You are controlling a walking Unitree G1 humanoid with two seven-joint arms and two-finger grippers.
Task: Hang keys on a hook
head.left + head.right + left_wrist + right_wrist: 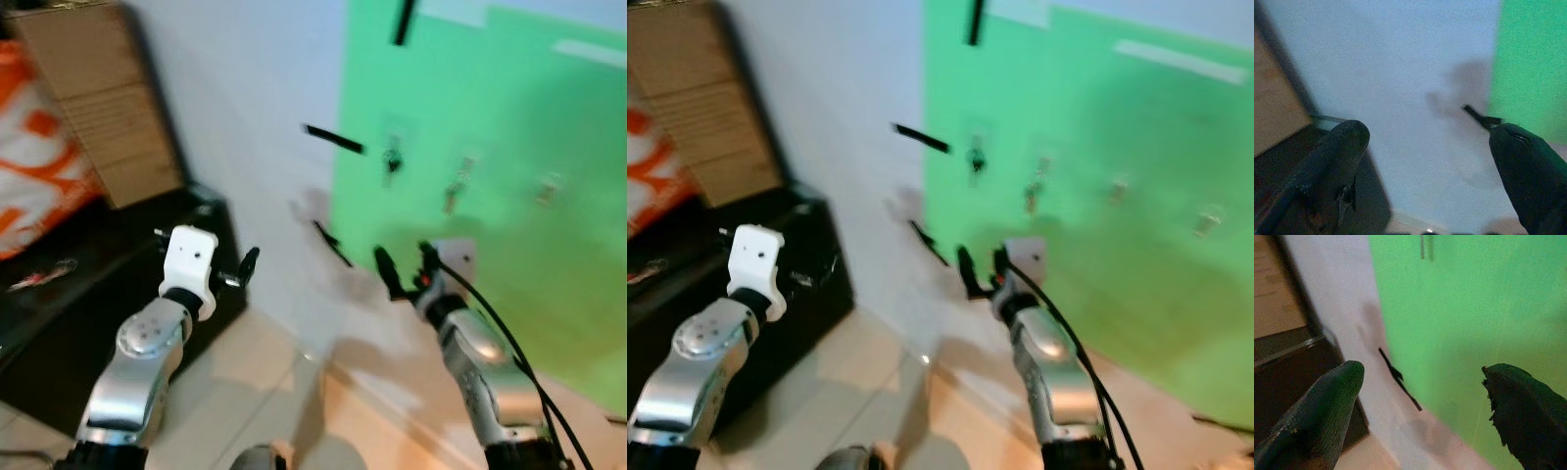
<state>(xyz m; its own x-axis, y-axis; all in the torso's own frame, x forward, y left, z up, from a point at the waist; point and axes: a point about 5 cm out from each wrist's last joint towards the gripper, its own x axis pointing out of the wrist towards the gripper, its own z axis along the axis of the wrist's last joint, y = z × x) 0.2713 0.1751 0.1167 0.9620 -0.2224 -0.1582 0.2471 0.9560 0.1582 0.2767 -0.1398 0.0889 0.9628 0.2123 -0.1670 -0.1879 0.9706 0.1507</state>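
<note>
A green panel [509, 225] covers the wall ahead and carries a row of small hooks. A dark bunch of keys [392, 159] hangs from the leftmost hook, and a silvery bunch [456, 186] hangs from the one beside it. Further right is a hook [549, 189] whose load is too blurred to tell. My right gripper [404, 262] is raised in front of the panel's lower left corner, below the hooks, open and empty. My left gripper [243, 269] is held up before the white wall, left of the panel, open with nothing between its fingers [1337, 156].
Black tape strips [333, 139] mark the white wall near the panel's left edge. A black cabinet [108, 294] stands at the left against the wall, with a cardboard box [98, 98] and an orange and white bag [34, 166] on it. Pale floor tiles [265, 382] lie below.
</note>
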